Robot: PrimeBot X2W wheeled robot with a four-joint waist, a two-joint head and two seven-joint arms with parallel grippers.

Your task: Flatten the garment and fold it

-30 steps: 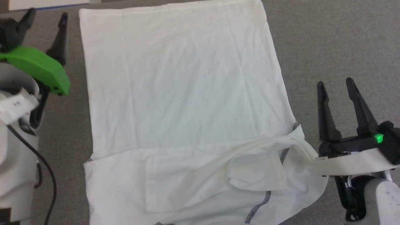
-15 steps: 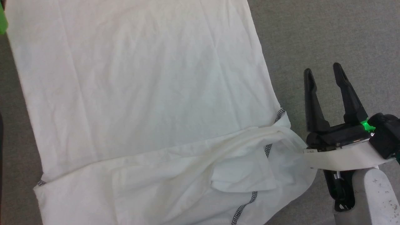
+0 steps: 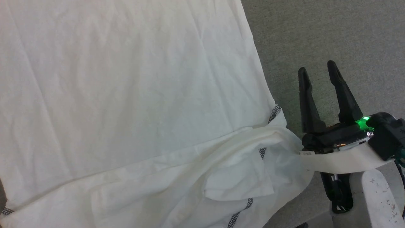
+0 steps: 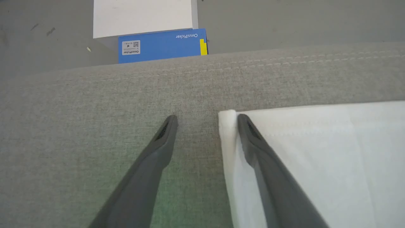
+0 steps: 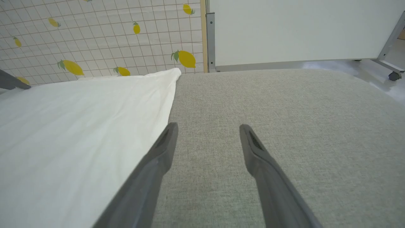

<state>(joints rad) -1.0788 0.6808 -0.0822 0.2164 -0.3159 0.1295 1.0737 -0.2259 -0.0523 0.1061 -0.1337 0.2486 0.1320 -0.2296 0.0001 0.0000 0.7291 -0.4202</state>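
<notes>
The garment lies spread flat on the grey padded surface, with a sleeve bunched at its near right side. The right gripper sits just right of that edge, level, fingers pointing far and spread wide, holding nothing. The left gripper is equally wide and straddles a garment corner; contact cannot be determined. A blue-and-white box lies beyond the surface.
</notes>
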